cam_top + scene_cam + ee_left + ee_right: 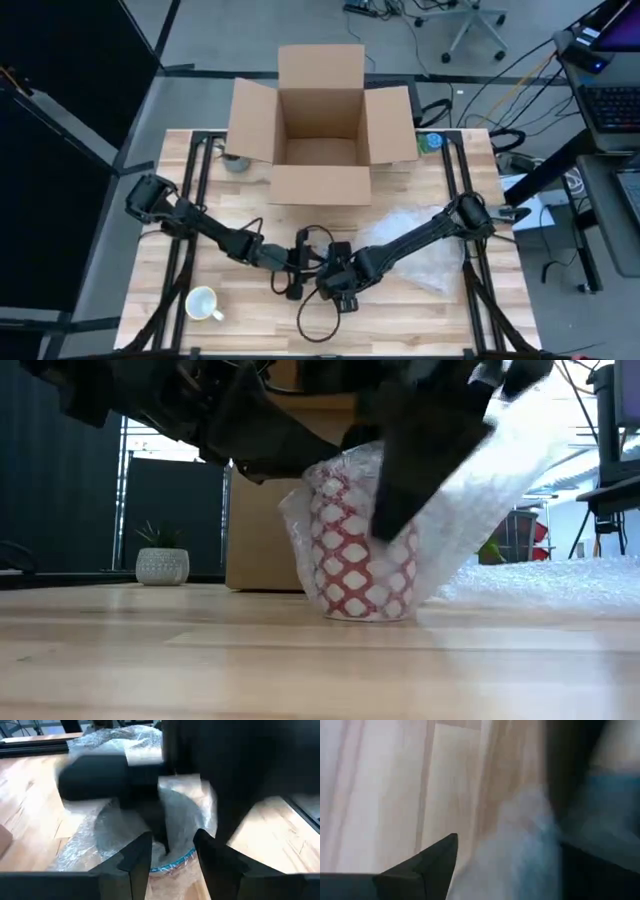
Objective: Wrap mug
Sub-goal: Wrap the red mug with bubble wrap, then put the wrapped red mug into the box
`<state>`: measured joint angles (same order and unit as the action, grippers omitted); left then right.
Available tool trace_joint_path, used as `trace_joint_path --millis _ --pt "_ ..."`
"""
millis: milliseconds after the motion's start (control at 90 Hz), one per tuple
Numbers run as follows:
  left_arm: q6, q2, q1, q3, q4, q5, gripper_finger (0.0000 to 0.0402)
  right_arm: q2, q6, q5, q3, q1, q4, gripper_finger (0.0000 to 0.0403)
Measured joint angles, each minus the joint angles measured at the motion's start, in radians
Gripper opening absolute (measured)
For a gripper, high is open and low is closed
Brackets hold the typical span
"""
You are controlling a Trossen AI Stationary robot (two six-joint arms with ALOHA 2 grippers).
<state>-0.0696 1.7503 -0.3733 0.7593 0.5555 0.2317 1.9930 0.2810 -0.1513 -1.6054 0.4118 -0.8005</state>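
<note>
Both grippers meet near the front middle of the pale wooden table (450,300), right over the mug being wrapped. From the left wrist camera, the left gripper (172,847) has its two dark fingers a little way apart, one on each side of the mug's rim and the wrap stuffed there, but I cannot tell if they are pinching it yet. The right gripper (340,285) is just beside it, and I cannot tell if it is open or shut, because its own camera is too close to the table and the wrap. The red and white patterned mug (350,565) stands upright on the table with a sheet of clear bubble wrap (500,470) pulled around its sides and trailing off toward the right arm. I think the mug is hard, a bit heavy and could crack if it tips. The wrap is soft, light and slippery, so it will spring back open if let go. A good place to hold is the loose wrap at the rim, pushing it down inside the mug. A plain white mug (204,303) sits near the front left corner, well apart. A big open brown cardboard box (320,135) waits at the back of the table.
</note>
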Motion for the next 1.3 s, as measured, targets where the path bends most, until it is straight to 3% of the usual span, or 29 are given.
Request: trace_joint_path --millis 311,778,1300 --pt "0.0 0.0 0.0 0.0 -0.001 0.0 0.0143 -0.123 0.0 -0.024 -0.005 0.003 -0.022 0.0251" --pt "0.0 0.0 0.0 0.001 0.004 -0.002 0.0143 0.16 -0.018 -0.021 -0.013 0.002 0.019 0.0251" --pt "-0.001 0.0 0.0 -0.001 0.0 0.0 0.0143 0.185 -0.014 -0.081 -0.008 0.001 0.06 0.0251"
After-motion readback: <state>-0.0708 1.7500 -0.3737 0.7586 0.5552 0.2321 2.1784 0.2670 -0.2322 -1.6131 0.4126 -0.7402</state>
